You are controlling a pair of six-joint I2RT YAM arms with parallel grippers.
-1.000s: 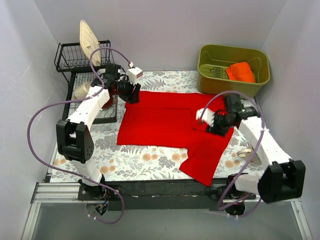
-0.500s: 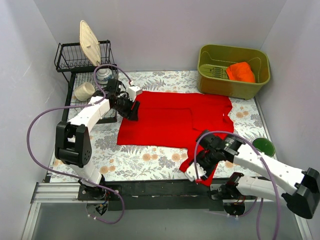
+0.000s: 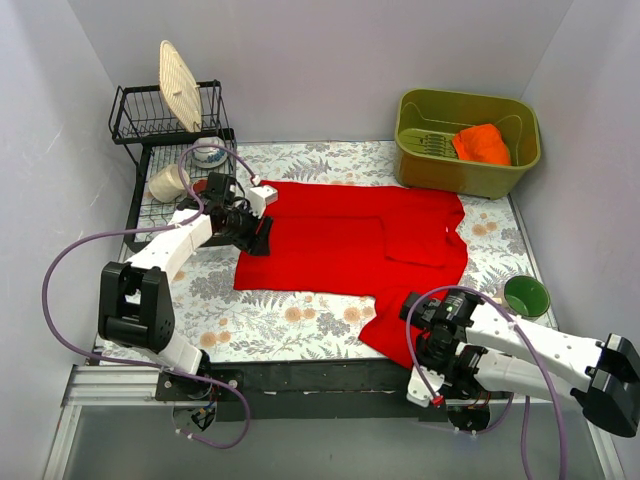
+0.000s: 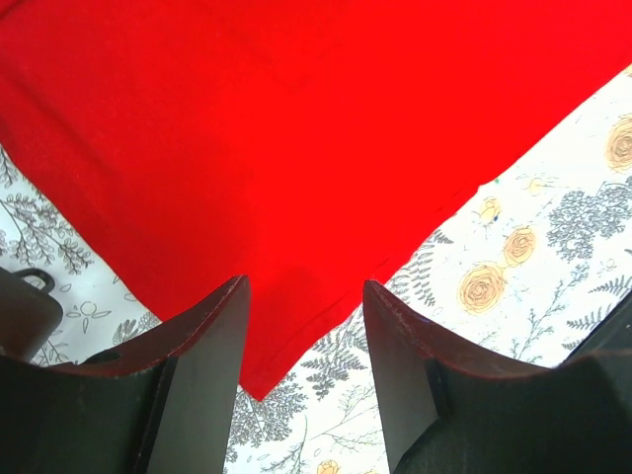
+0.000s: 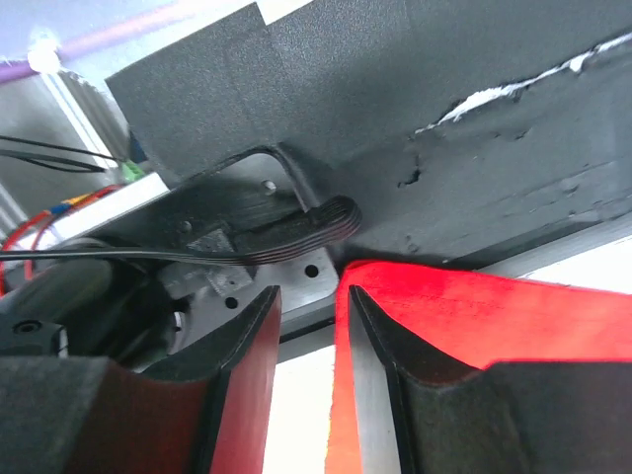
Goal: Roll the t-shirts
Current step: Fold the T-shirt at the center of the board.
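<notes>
The red t-shirt (image 3: 340, 240) is soft matte cloth, lying flat mid-table on a floral tablecloth (image 3: 290, 320). The orange bundle (image 3: 481, 143) sits compact in a glossy olive tub (image 3: 412, 165) at the far right. A wire dish rack (image 3: 140, 125) crowds the shirt's left edge, and a green bowl (image 3: 526, 296) stands near its right. Bare cloth runs along the near left. One flap reaches the table's near edge beside a black board (image 5: 415, 148).

The left gripper (image 4: 304, 286) hangs spread over the shirt's left corner. The right gripper (image 5: 311, 296) has its jaws narrowly parted at that flap's hem.
</notes>
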